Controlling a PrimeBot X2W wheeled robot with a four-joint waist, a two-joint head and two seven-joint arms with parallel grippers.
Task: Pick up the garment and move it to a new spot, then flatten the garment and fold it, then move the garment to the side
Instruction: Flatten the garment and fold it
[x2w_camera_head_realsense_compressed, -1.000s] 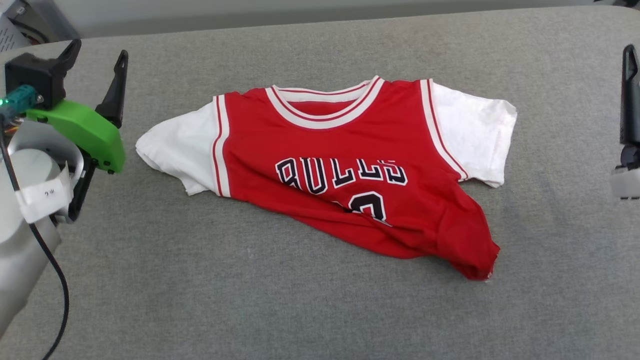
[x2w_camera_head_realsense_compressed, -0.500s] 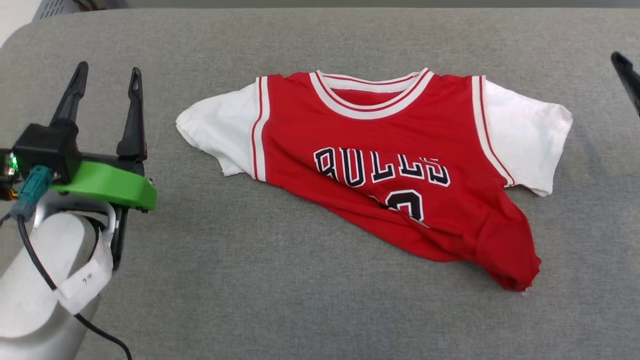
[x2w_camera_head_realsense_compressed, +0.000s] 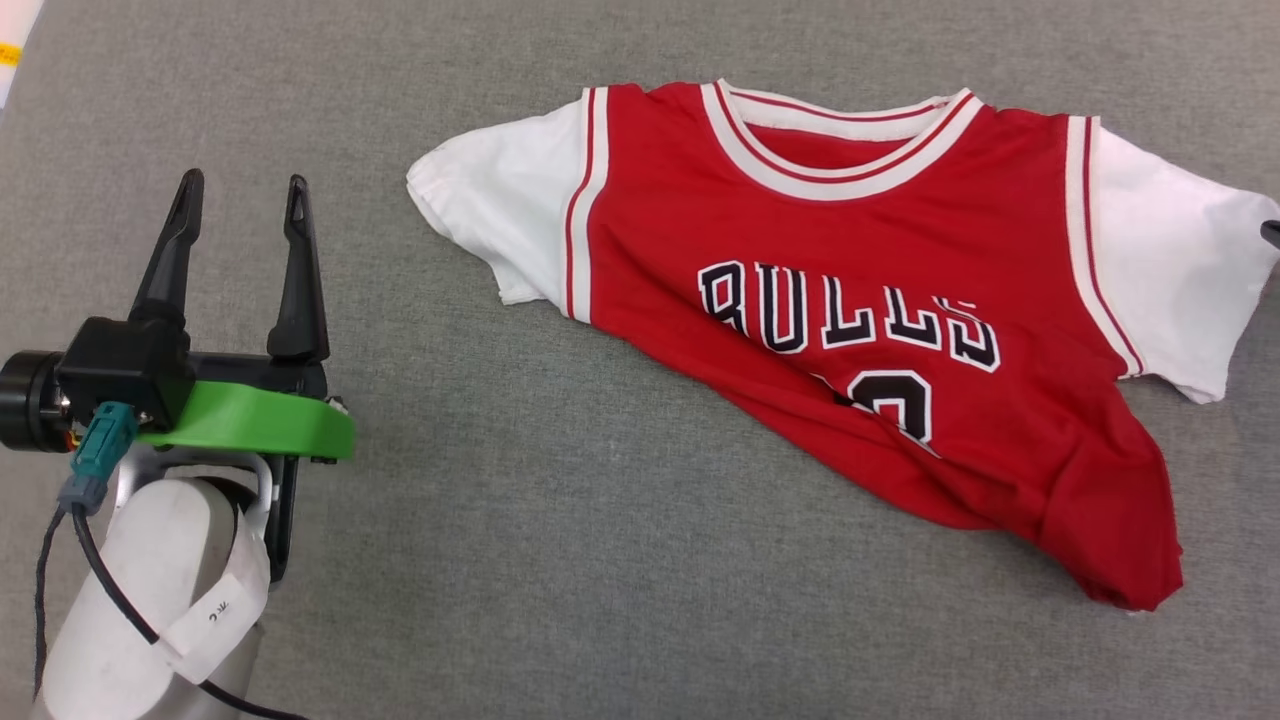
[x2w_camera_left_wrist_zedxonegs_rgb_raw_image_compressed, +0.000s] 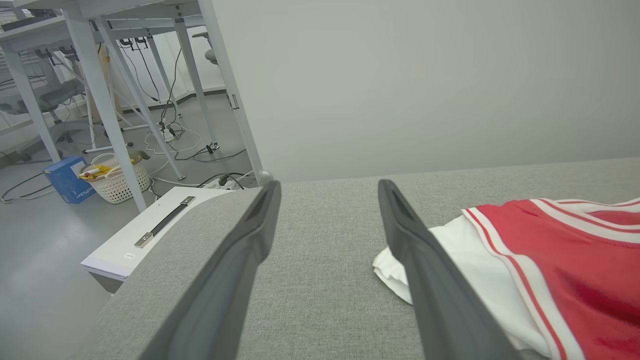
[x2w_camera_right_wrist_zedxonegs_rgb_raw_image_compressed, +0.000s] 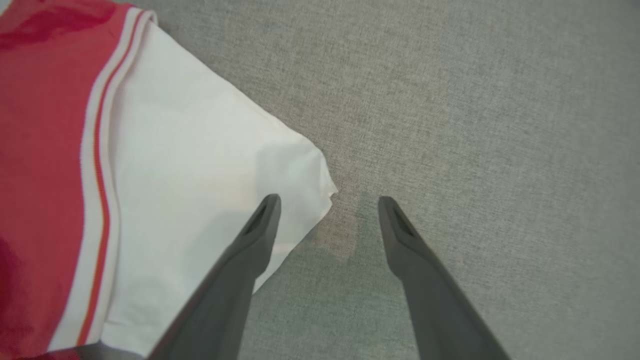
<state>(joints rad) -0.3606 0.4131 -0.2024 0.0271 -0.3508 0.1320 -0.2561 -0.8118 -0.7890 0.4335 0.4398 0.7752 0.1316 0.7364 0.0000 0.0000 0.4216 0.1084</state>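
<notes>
The garment (x2w_camera_head_realsense_compressed: 860, 240), soft red-and-white fabric, lies rumpled on the grey woven tabletop (x2w_camera_head_realsense_compressed: 560, 540).
Both spread wide: left end effector (x2w_camera_head_realsense_compressed: 243, 180) over the bare left side, right end effector (x2w_camera_right_wrist_zedxonegs_rgb_raw_image_compressed: 328, 198) at a white sleeve corner.

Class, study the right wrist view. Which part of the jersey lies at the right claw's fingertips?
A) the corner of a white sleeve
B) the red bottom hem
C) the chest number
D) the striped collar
A: one finger of the open right claw overlaps the corner of the white sleeve; the other is over bare grey surface.
</notes>
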